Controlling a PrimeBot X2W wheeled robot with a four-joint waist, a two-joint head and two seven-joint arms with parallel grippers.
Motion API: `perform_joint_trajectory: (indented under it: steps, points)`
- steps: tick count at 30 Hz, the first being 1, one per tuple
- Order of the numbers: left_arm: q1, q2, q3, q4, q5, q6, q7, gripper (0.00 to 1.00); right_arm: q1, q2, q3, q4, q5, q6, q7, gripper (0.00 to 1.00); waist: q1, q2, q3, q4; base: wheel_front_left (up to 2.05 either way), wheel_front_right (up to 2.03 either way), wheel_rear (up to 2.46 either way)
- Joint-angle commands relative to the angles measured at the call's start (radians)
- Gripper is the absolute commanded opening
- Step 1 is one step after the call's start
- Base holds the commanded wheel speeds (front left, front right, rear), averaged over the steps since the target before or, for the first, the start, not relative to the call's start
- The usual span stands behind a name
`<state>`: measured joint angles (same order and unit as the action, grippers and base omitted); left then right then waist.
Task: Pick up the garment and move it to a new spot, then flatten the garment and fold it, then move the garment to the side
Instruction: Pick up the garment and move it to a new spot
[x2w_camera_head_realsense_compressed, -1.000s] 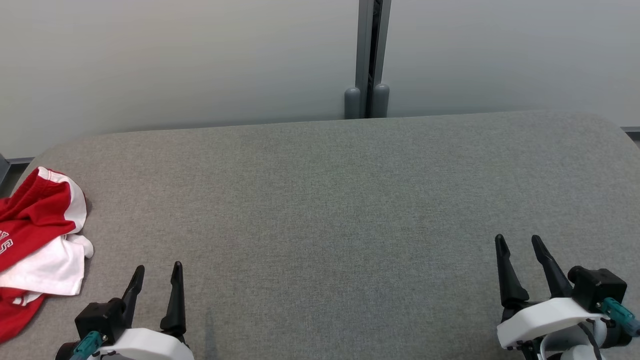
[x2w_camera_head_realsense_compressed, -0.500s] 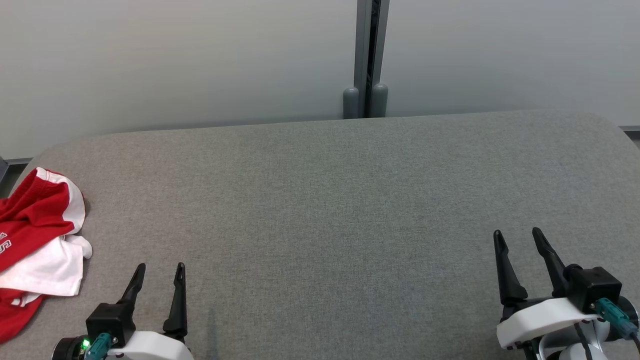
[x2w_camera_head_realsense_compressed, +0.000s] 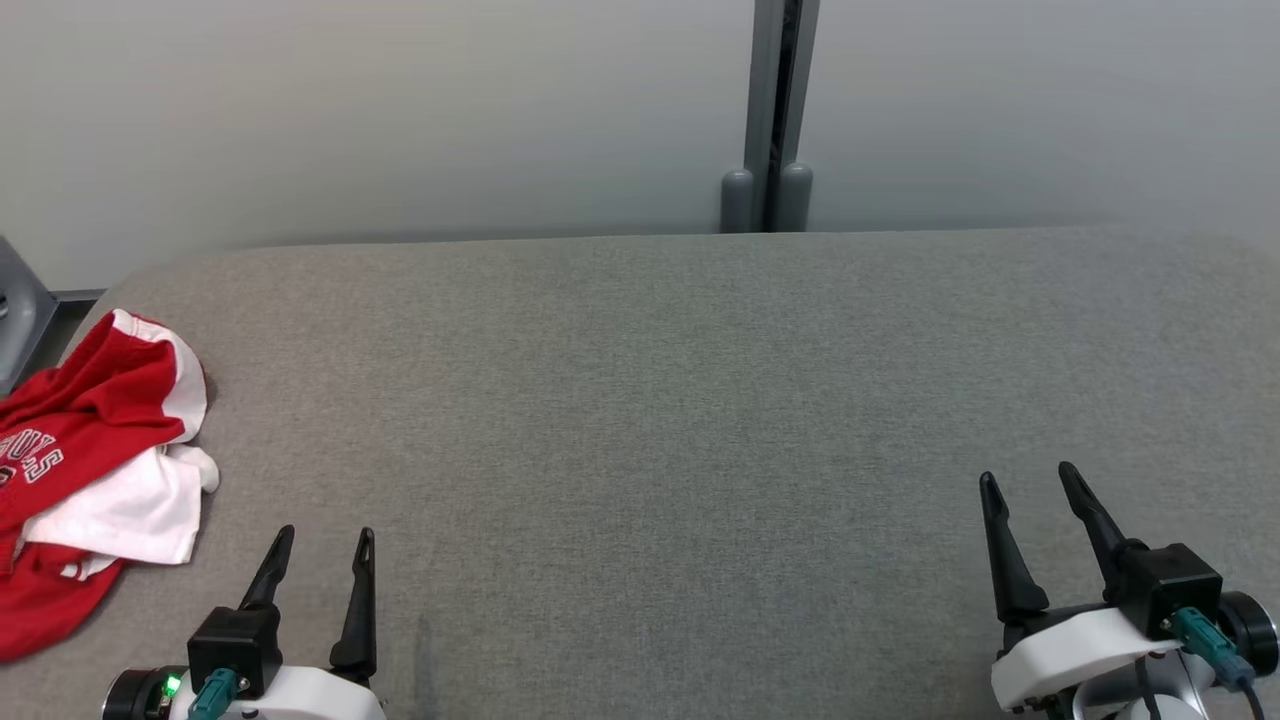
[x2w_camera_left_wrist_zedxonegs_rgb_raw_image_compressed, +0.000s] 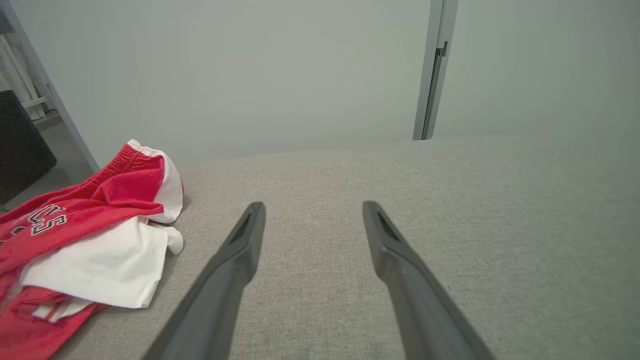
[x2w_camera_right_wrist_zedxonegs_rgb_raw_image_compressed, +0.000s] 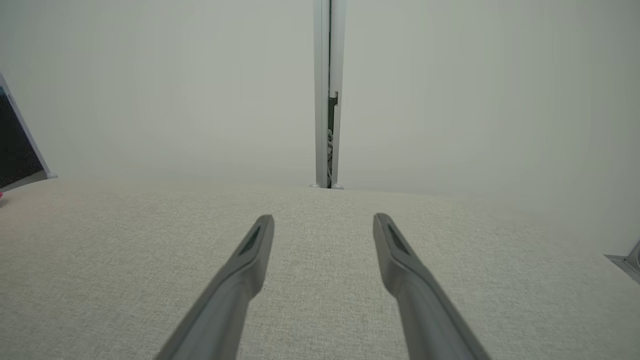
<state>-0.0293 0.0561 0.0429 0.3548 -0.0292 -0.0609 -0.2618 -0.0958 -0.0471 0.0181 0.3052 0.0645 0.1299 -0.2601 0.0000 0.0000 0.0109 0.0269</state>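
Observation:
The garment (x2w_camera_head_realsense_compressed: 90, 470) is a crumpled red and white piece with lettering, lying at the left end of the grey fabric table (x2w_camera_head_realsense_compressed: 650, 400). It also lies at the left of the left wrist view, garment (x2w_camera_left_wrist_zedxonegs_rgb_raw_image_compressed: 85, 235). My left gripper (x2w_camera_head_realsense_compressed: 327, 535) hovers open just right of it, empty, and its open fingers frame bare cloth in the wrist view, left gripper (x2w_camera_left_wrist_zedxonegs_rgb_raw_image_compressed: 312, 206). Far to the right, my right gripper (x2w_camera_head_realsense_compressed: 1027, 476) is open and empty over bare table, seen again as right gripper (x2w_camera_right_wrist_zedxonegs_rgb_raw_image_compressed: 323, 218).
A pale wall with a grey vertical post (x2w_camera_head_realsense_compressed: 770, 110) stands behind the table's far edge. A dark grey object (x2w_camera_head_realsense_compressed: 20, 300) sits off the table's left end. The table's rounded corners lie at far left and far right.
The head camera has turned left, so the garment and post sit further right in view. Both grippers stay open; the right one has shifted slightly.

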Motion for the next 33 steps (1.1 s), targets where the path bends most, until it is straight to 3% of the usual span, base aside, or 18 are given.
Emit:
perform_joint_trajectory:
  steps: [1,19,27,33]
  points:
    - [-0.011,0.006,0.006,0.001,0.0,0.004,-0.005,1.0,0.008,-0.007,0.003,0.002,-0.001,0.001,-0.008,1.0,0.0,0.0,0.002,0.03,0.0,0.0,0.0]
    - [0.017,0.003,0.092,0.025,-0.027,0.019,-0.003,1.0,-0.017,-0.007,0.157,0.047,0.037,0.001,-0.007,1.0,0.0,0.0,0.034,0.368,0.0,0.0,0.0]
    - [0.043,-0.001,0.136,0.029,-0.036,0.019,-0.003,1.0,-0.036,-0.008,0.211,0.055,0.038,0.001,-0.007,1.0,0.0,0.0,0.05,0.422,0.0,0.0,0.0]
    - [0.002,-0.003,0.152,0.069,-0.09,-0.005,-0.003,1.0,-0.05,-0.007,0.223,0.051,0.03,0.001,-0.007,1.0,0.0,0.0,0.087,0.41,0.0,0.0,0.0]
